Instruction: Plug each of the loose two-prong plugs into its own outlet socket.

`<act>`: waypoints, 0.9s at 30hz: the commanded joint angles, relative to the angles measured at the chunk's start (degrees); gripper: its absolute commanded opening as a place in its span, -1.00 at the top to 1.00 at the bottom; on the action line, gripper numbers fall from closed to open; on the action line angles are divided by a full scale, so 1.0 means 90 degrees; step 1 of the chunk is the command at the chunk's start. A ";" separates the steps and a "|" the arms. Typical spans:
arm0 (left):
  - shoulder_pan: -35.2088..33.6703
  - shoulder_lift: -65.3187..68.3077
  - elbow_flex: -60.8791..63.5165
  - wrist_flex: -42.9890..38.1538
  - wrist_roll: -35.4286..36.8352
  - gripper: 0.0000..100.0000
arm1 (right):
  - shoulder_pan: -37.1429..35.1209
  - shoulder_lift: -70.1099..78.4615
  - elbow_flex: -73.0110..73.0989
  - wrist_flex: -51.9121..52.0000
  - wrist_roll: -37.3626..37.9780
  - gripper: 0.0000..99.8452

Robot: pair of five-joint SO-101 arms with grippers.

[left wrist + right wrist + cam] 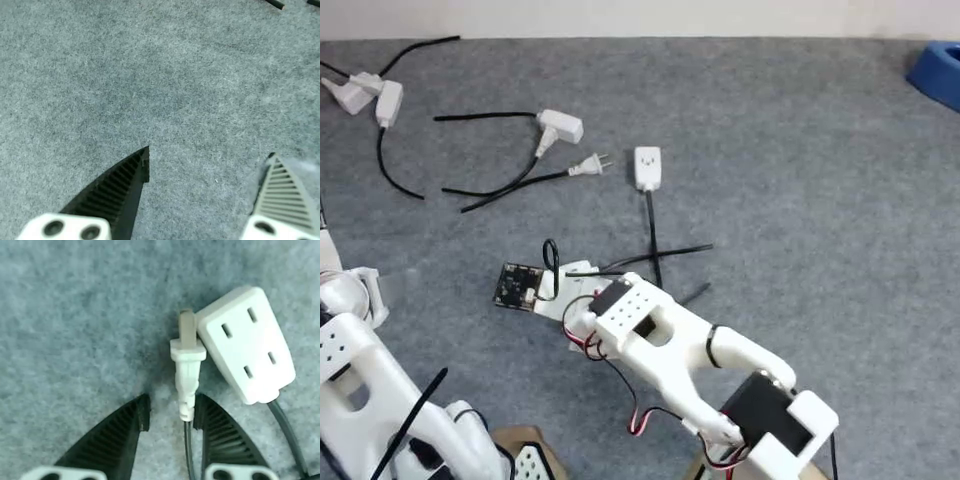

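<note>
My right gripper [171, 407] is open over the grey carpet. A white two-prong plug [187, 365] lies between its fingertips, close against one finger [217, 432], prongs pointing away from me. A white outlet block [245, 342] with several slots lies touching the plug's side. In the high view the right arm [650, 325] is low at the middle of the carpet. Farther back lie another loose plug [588, 165] and a white socket [647, 167]. My left gripper [209, 155] is open above bare carpet, holding nothing.
A white adapter [560, 125] with black cord lies at the back, and two more white sockets [365, 95] sit at the far left. Black cords [655, 255] cross near the right arm. A blue object [938, 72] is at the far right edge.
</note>
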 commanded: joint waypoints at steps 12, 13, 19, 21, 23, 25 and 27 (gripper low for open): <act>-0.0024 -0.0063 0.0230 -0.0117 -0.0068 0.30 | -0.0190 0.0161 -0.0640 -0.0620 -0.0615 0.70; -0.0024 -0.0063 0.0230 -0.0107 -0.0068 0.30 | -0.0181 0.0161 -0.0611 -0.0708 -0.0615 0.70; -0.0054 -0.0073 0.0239 -0.0078 -0.0068 0.30 | 0.0132 0.0161 -0.0620 -0.0777 -0.0752 1.00; -0.0132 -0.0073 0.0239 -0.0088 -0.0068 0.30 | 0.0278 0.0161 -0.0630 -0.0757 -0.1221 0.97; -0.0132 -0.0073 0.0239 -0.0098 -0.0068 0.30 | 0.0405 0.0161 -0.0611 -0.0737 -0.1670 0.99; -0.0132 -0.0073 0.0239 -0.0088 -0.0068 0.30 | 0.0415 0.0161 -0.0523 -0.0386 -0.1582 0.98; -0.0132 -0.0073 0.0239 -0.0088 -0.0068 0.30 | 0.0327 0.0151 -0.0474 0.0259 -0.1299 0.98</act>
